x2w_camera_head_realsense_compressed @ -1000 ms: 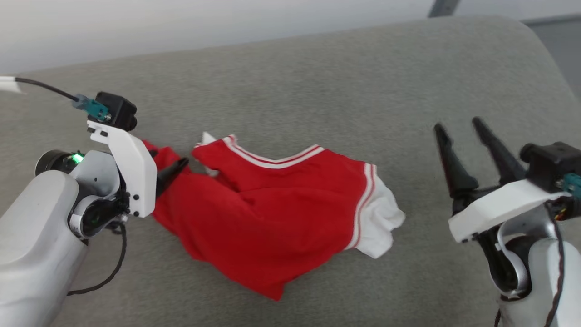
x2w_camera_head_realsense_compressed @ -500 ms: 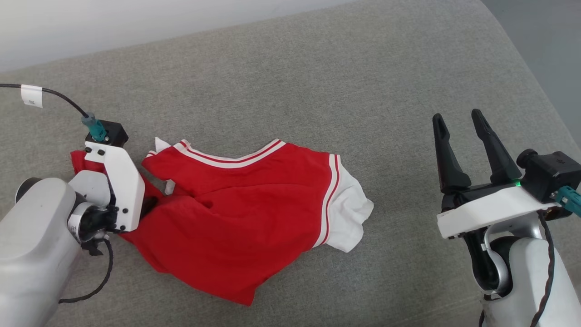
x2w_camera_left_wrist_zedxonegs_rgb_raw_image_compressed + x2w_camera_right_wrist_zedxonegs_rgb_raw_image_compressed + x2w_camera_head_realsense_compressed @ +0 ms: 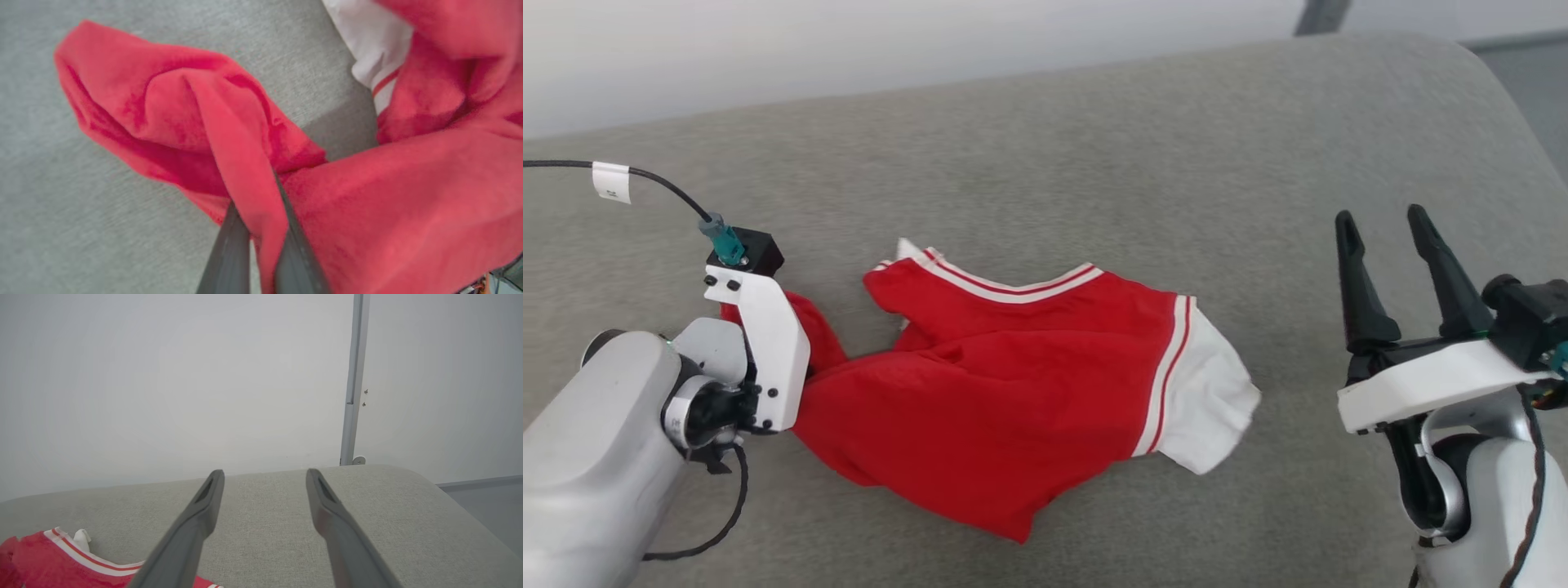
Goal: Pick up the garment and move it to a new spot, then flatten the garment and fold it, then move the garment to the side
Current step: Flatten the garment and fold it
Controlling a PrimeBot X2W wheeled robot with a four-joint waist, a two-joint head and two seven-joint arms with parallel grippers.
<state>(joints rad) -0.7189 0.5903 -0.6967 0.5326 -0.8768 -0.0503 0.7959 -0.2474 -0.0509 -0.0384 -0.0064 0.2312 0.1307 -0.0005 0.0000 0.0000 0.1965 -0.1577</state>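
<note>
Jaws of left gripper point(image 3: 255, 198) pinch garment point(image 3: 1013, 408) (right gripper point(image 3: 1380, 219) spread)

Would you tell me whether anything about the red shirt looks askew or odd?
The garment lies crumpled on the grey cushion, bunched in folds rather than flat, its white sleeve sticking out toward the robot's right. The left gripper is shut on a red fold. No damage shows.

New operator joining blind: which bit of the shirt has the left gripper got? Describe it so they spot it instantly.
On the grey cushion, a crumpled red shirt lies mid-surface. Its left end tapers into a narrow flap, and the left gripper is shut on a ridge of that flap. Unlike the opposite end, with its white sleeve and striped trim, this flap is plain red.
</note>
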